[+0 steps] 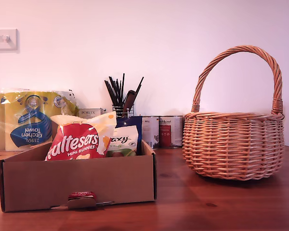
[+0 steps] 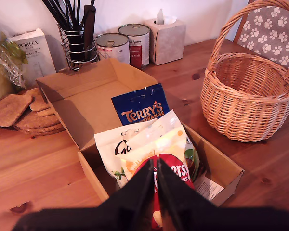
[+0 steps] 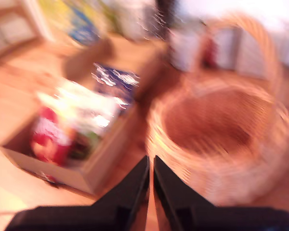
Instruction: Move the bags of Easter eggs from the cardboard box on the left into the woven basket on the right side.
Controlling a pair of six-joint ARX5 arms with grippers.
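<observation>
All four pouches sit in the cardboard box (image 2: 82, 103), and the woven basket (image 1: 233, 144) stands empty beside it on the counter (image 1: 221, 202), so nothing has been moved across. My first hand (image 2: 156, 187) hangs above the box's front end with its jaws pressed together and holding nothing, right over the red Maltesers bag (image 2: 176, 171); the Galaxy bags (image 2: 116, 149) lie under it and the Terry's Orange bag (image 2: 142, 108) is toward the back flap. My second hand (image 3: 151, 180) is likewise closed and empty, high between box and basket; its view is blurred. I judge the Maltesers bag comes first: open the first hand wide, descend onto its crinkled upper edge, pinch one layer only, and lift clear of the box wall before crossing under the basket's handle.
</observation>
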